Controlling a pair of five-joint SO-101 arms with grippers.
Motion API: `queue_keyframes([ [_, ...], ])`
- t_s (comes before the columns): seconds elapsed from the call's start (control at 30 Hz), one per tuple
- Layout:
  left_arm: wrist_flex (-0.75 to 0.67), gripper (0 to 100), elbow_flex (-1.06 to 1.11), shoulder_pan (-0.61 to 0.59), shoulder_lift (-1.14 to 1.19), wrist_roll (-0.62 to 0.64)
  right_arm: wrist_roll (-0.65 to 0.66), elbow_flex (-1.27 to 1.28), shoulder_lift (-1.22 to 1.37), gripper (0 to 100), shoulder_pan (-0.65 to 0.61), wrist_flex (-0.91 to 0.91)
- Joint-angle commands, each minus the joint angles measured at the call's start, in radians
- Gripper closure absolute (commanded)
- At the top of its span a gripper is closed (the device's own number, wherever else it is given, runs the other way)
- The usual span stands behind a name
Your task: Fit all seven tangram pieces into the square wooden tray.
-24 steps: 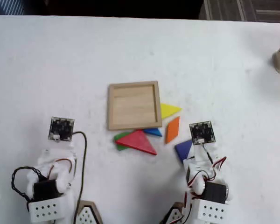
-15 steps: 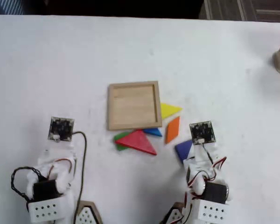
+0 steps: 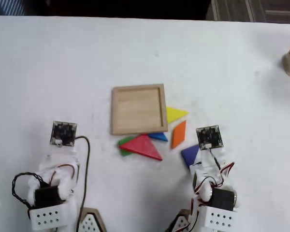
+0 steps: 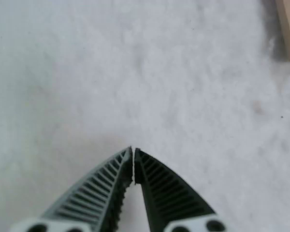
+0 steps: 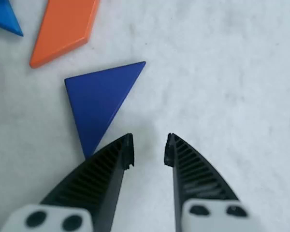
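Six tangram pieces (image 3: pixel 141 145) lie on the table (image 3: pixel 232 63) just beside the wooden tray (image 3: pixel 114 111). The left jaws are pressed tight together. The right jaws are apart, near the dark blue triangle (image 5: pixel 99 99).

White table (image 3: pixel 232 72) bearing wooden tray (image 3: pixel 114 111), loose tangram pieces (image 3: pixel 142 146)

Overhead view, two close downward wrist views

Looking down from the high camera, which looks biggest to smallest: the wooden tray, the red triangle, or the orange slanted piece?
Largest: the square wooden tray.
Next: the red triangle.
Smallest: the orange parallelogram.
All lie flat on one table.
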Motion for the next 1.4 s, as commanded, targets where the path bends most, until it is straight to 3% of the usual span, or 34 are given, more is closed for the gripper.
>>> queue_keyframes([
  [0.0, 0.006, 98, -0.006, 0.013, -0.013, -0.003, 0.006, 0.008, -0.007, 87.8, 0.007, -0.004],
  [1.37, 0.006, 97, -0.006, 0.012, -0.018, -0.003, 0.006, 0.008, -0.007, 87.8, 0.007, -0.004],
])
